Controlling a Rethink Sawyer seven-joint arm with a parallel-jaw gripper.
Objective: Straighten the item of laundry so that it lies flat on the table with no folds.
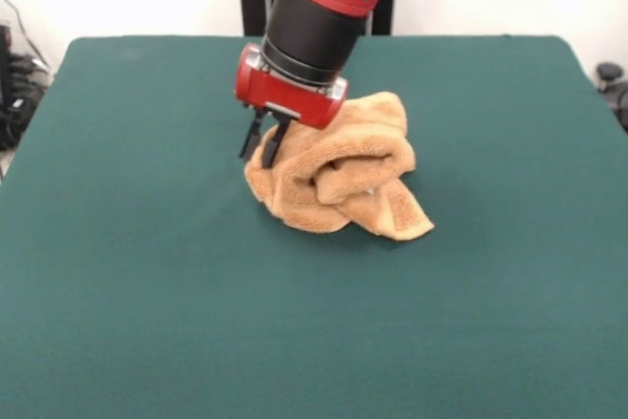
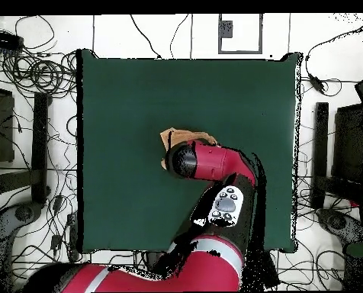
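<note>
lying bunched in a crumpled heap near the bench (image 1: 118, 321) middle, the towel (image 1: 343, 176) is folded over itself; the hand (image 1: 262, 142) touches its left edge, fingers close together, whether pinching cloth i cannot tell

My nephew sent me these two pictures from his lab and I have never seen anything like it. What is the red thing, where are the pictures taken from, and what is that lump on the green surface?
The red and black thing is a robot arm. At its end sits a gripper, two dark fingers for pinching things. One picture looks across the table at the robot; the other looks straight down from above, so the arm hides most of what lies below it. The green surface is a table. The lump is a golden-tan towel, crumpled and folded over itself. The gripper's tips are down at the towel's edge. Whether they pinch the cloth yet, I cannot tell.
</note>
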